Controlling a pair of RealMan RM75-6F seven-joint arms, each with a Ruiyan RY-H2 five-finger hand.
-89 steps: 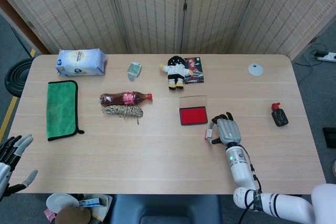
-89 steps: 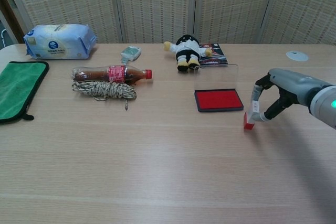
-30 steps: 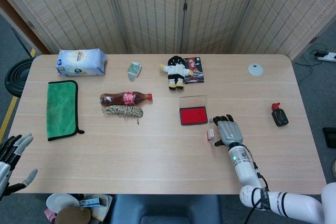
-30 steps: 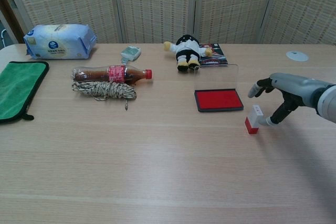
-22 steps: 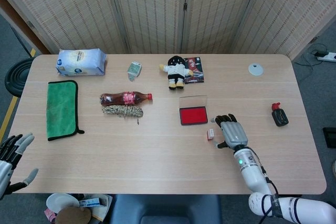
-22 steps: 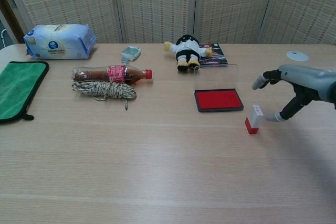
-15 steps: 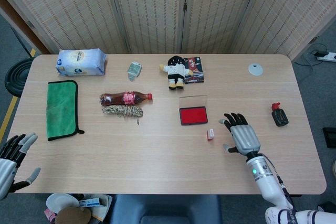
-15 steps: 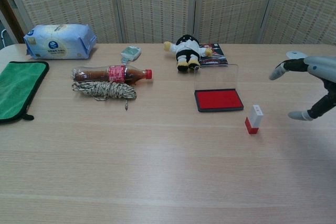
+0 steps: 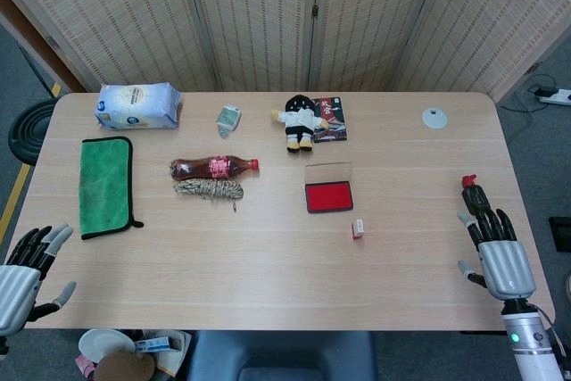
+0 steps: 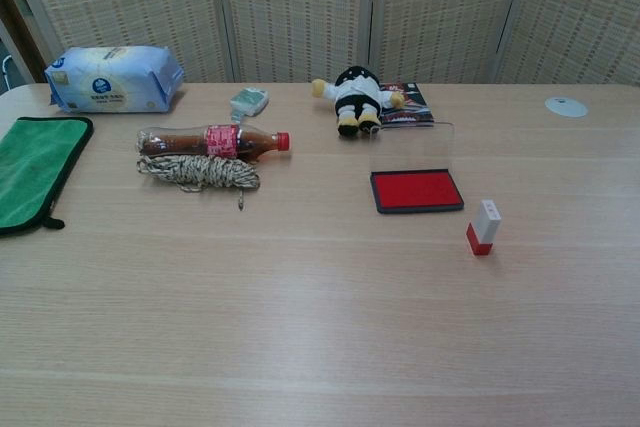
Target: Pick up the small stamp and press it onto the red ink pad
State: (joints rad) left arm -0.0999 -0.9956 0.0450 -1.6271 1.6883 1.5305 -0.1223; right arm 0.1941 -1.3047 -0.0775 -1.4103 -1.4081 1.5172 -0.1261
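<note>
Two robot hands are seen only from the head view, both empty with fingers spread.
The small stamp [image 10: 484,227] stands upright on the worktop [image 10: 300,327], just beside the red ink pad [image 10: 416,190]. The right robot hand [image 9: 496,251] is held at the right edge, the left robot hand [image 9: 25,276] at the lower left corner.

Wood table [image 9: 268,265] w/ clutter. Upper left of head view: white wipes pack [image 9: 137,105]; below it a green cloth [image 9: 105,186], black-edged, flat near left edge. Center-left: cola bottle [image 9: 214,167] on its side, cap to the right, rope coil [image 9: 207,188] just below, touching or nearly. Top center: small green packet [image 9: 228,119], plush doll [image 9: 298,120] beside a booklet [image 9: 331,120]. Upper right: white disc [image 9: 434,117]. Right edge: dark bottle w/ red cap [image 9: 470,188]. Wicker screen [image 9: 268,15] behind.
</note>
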